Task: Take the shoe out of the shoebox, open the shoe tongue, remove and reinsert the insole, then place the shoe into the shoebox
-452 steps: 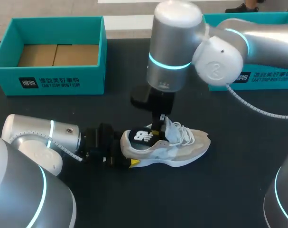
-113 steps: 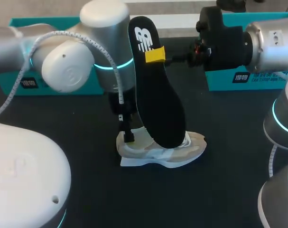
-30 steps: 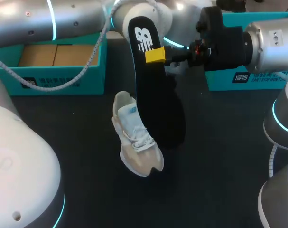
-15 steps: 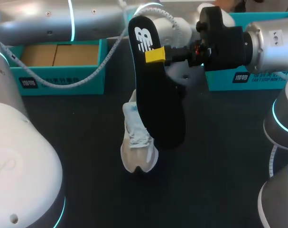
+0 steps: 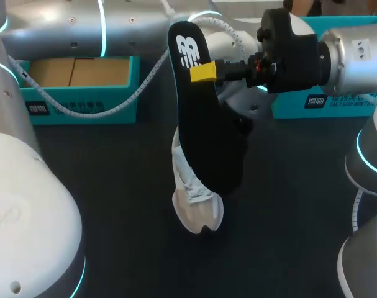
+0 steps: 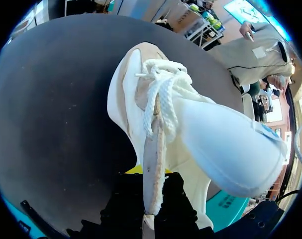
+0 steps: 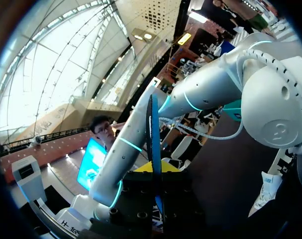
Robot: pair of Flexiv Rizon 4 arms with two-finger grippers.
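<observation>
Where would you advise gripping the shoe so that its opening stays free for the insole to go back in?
Pinch the shoe by its thin collar wall near the heel, coming from behind, as the left gripper does: that wall is thin enough to clamp, while laces and tongue stay clear ahead, probably leaving room for the insole.

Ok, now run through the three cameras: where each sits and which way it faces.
Head view: fixed above and behind the robot, looking down on the table; shows the left arm holding up the shoe and the right gripper shut on the insole.
Left wrist view: on the left wrist, looking along the left gripper, shut on the shoe's collar, at the table.
Right wrist view: on the right wrist, looking along its gripper and the edge-on insole toward the left arm.
Shared: all three show the shoe.
</observation>
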